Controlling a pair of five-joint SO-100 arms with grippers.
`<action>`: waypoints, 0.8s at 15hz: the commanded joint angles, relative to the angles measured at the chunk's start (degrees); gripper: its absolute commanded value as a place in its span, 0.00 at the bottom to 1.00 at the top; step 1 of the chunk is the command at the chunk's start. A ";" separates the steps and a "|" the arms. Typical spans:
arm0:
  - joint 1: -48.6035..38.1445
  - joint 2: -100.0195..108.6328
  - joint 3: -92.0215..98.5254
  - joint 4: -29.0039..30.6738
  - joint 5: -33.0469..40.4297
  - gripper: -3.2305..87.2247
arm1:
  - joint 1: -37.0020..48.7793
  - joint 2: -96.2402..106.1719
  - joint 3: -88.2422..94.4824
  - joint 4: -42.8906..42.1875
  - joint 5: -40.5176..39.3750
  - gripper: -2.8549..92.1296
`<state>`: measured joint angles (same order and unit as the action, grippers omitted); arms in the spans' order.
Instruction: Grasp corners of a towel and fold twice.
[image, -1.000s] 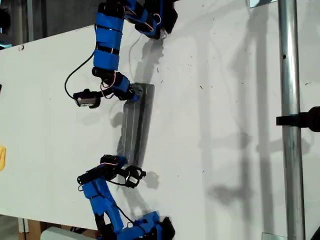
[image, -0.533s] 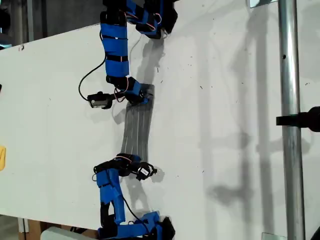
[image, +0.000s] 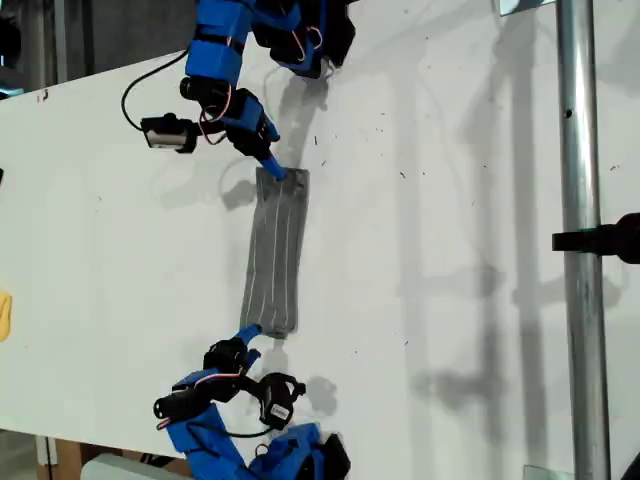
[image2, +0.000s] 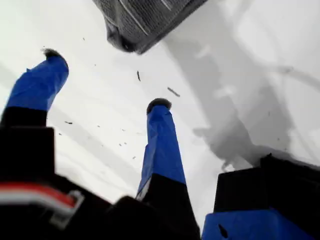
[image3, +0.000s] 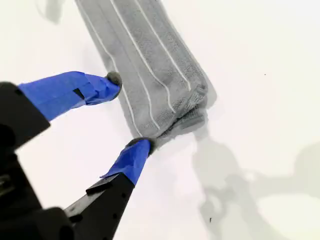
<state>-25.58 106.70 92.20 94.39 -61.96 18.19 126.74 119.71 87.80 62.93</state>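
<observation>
The towel (image: 276, 250) lies flat on the white table as a long, narrow folded strip. It runs up and down the middle of the exterior view. My first gripper (image: 268, 160) belongs to the arm at the exterior view's top. It hovers at the strip's upper end with its jaws apart. In the first wrist view my first gripper (image2: 106, 78) is open and empty, a short way from the towel (image2: 142, 20). My second gripper (image: 245, 335) is at the strip's lower end. In the second wrist view my second gripper (image3: 128, 111) is open, and one fingertip (image3: 142, 144) is at a corner of the towel (image3: 150, 85).
A metal pole (image: 583, 240) with a black clamp (image: 600, 240) runs down the exterior view's right. The table's edge (image: 100, 68) slants across that view's upper left. Small dark specks (image2: 172, 91) dot the table near the towel's upper end.
Both grippers carried the towel's ends toward the exterior view's right, then let go and drew back off the ends. The towel now lies flat.
</observation>
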 joint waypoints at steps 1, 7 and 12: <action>3.78 21.88 14.15 -5.62 -3.69 0.20 | -4.57 21.53 7.73 5.27 12.04 0.43; 7.29 88.51 71.89 -20.74 -15.12 0.08 | -19.07 42.80 23.47 4.75 36.74 0.50; 8.35 92.37 82.35 -23.64 -15.29 0.08 | -11.07 29.88 28.21 -10.55 32.78 0.49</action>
<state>-18.46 198.54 173.41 73.92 -76.55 3.52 161.72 146.43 86.13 97.82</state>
